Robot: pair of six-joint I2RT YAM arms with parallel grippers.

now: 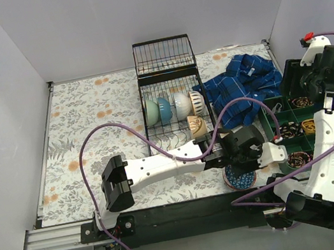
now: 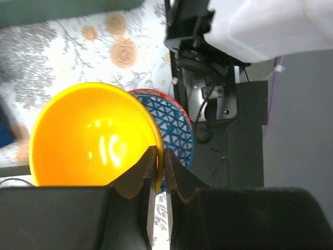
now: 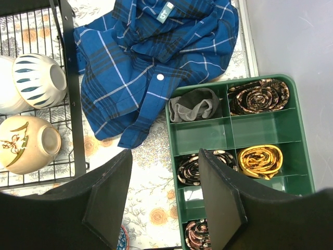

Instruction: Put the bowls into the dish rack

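The black wire dish rack (image 1: 172, 98) stands at the table's middle and holds several bowls on edge, among them a teal one (image 1: 151, 111) and a beige one (image 1: 197, 126). My left gripper (image 2: 160, 152) is shut on the rim of a yellow bowl (image 2: 88, 135). That bowl sits partly over a blue triangle-patterned bowl (image 2: 174, 122), which lies right of the rack's front (image 1: 240, 178). In the top view the left gripper (image 1: 248, 157) hides the yellow bowl. My right gripper (image 3: 165, 156) is open and empty, held high over the green tray (image 1: 299, 85).
A blue plaid shirt (image 3: 151, 57) lies right of the rack. A green compartment tray (image 3: 244, 135) with rolled ties stands at the right edge. The rack's side bar (image 3: 70, 94) and three bowls (image 3: 44, 78) show in the right wrist view. White walls enclose the table.
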